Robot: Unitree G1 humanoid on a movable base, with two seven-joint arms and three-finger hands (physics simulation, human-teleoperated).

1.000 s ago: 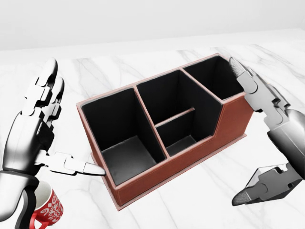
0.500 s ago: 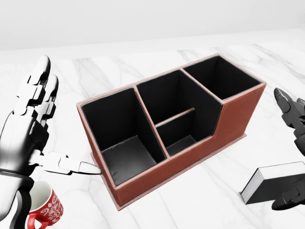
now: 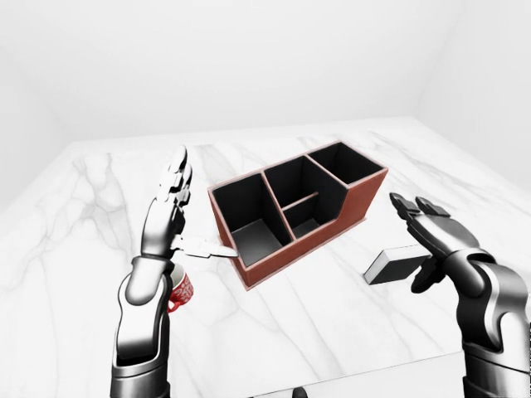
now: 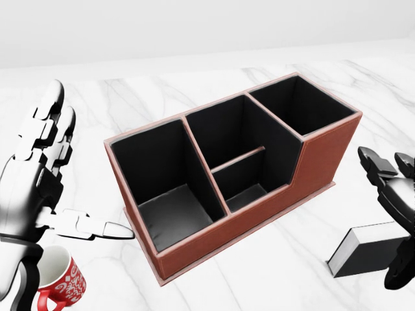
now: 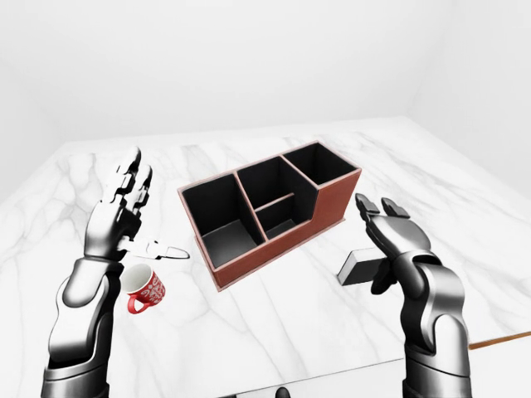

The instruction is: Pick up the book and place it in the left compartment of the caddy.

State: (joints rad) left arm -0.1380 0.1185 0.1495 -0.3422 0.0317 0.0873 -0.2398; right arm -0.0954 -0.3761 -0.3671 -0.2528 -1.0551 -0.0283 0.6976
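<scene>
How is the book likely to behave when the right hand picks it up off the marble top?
The book stands on its edge, closed, a blocky slab, so it probably stays stiff and won't roll. Its upright stance on the smooth marble table may let it slide before fingers get under an edge. The right hand is open beside it; a grip across the covers seems safest against it fanning open.

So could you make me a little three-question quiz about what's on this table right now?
1. True or false: the book already sits inside the caddy.
2. What lies closest to the left hand? A) red mug B) book C) nothing
3. Fill in: the right hand is open just above the ____.

Key: 1 false, the book stands on the table to the right of the caddy. 2 A. 3 book.
</scene>
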